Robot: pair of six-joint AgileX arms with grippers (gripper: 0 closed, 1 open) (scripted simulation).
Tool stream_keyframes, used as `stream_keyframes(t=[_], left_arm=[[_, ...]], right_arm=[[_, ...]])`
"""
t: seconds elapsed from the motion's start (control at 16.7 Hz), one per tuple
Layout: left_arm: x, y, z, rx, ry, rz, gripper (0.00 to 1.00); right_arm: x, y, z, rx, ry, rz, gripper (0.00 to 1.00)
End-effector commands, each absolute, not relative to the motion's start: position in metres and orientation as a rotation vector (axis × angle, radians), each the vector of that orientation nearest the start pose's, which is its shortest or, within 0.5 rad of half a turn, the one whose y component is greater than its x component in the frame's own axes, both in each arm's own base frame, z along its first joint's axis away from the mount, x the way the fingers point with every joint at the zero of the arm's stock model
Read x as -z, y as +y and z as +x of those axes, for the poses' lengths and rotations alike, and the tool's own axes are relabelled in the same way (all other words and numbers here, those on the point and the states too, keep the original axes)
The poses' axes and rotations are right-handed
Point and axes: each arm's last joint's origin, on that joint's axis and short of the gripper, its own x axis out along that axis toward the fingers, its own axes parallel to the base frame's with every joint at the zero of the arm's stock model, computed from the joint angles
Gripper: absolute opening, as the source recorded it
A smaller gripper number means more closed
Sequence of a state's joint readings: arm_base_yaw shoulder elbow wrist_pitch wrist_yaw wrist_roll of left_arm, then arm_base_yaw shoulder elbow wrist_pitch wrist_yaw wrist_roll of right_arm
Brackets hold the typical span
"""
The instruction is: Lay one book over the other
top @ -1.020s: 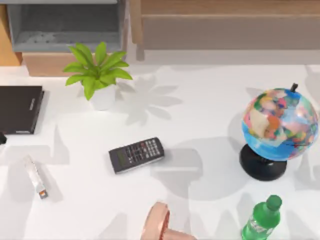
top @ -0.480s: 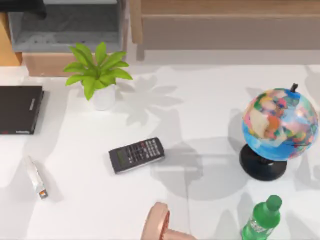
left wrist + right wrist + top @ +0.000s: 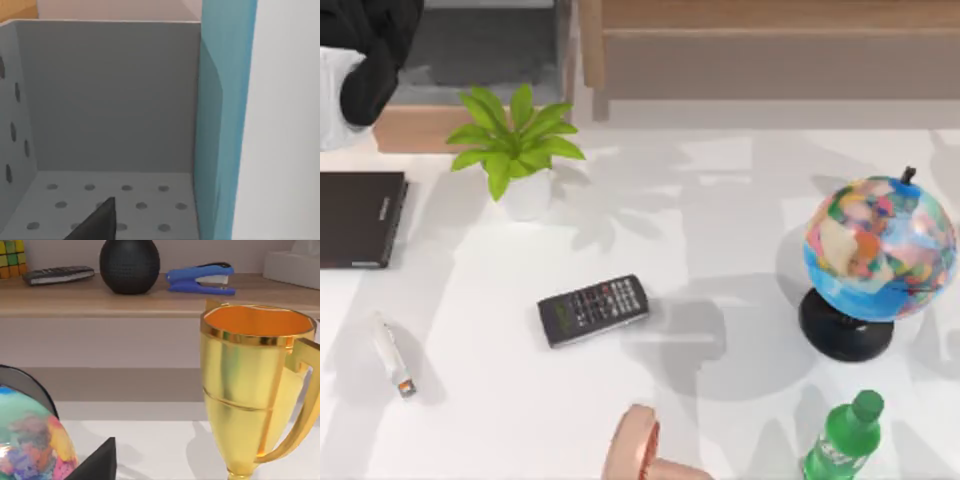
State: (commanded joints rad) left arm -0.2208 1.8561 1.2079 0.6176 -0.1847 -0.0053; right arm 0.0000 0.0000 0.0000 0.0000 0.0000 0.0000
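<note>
While the teal book [image 3: 222, 125] stands upright beside a grey bin wall in the left wrist view, the black book [image 3: 358, 218] lies flat at the desk's [image 3: 720, 250] far left. The teal book looks stiff, heavy; grip across its spine. I cannot tell either pincer's state.

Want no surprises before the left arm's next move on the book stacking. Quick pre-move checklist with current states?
1. Target located: ok. The black book lies flat at the table's left edge, with nothing on it.
2. Teal book located: ok. It stands upright close to the left wrist camera, beside the grey bin.
3. Firm hold on the teal book: cannot tell.
4. Left arm position: ok. It is at the top-left corner, behind the black book.
5. Path down to the black book: probably ok. The plant stands off to the right.
6. Right arm out of the way: likely ok. Its wrist view faces the globe and a gold trophy.
</note>
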Motion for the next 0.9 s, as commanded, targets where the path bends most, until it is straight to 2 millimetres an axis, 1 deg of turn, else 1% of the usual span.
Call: stream_keyframes(t=[0.06,0.18,0.42,0.54,0.9], left_arm=[[-0.248,-0.088,0.428,0.016,0.02,-0.017,1.0],[-0.248,-0.092,0.433,0.017,0.005,-0.019,1.0],[-0.247,-0.089,0.433,0.013,0.008,-0.019,1.0],[-0.248,-0.09,0.436,0.016,0.006,-0.019,1.0],[-0.248,-0.092,0.462,0.017,0.005,-0.019,1.0]], right_arm=[[-0.16,-0.001,0.106,0.0,0.0,0.0,1.0],[-0.16,-0.001,0.106,0.0,0.0,0.0,1.0],[-0.16,-0.001,0.106,0.0,0.0,0.0,1.0],[-0.16,-0.001,0.106,0.0,0.0,0.0,1.0],[-0.16,-0.001,0.106,0.0,0.0,0.0,1.0]])
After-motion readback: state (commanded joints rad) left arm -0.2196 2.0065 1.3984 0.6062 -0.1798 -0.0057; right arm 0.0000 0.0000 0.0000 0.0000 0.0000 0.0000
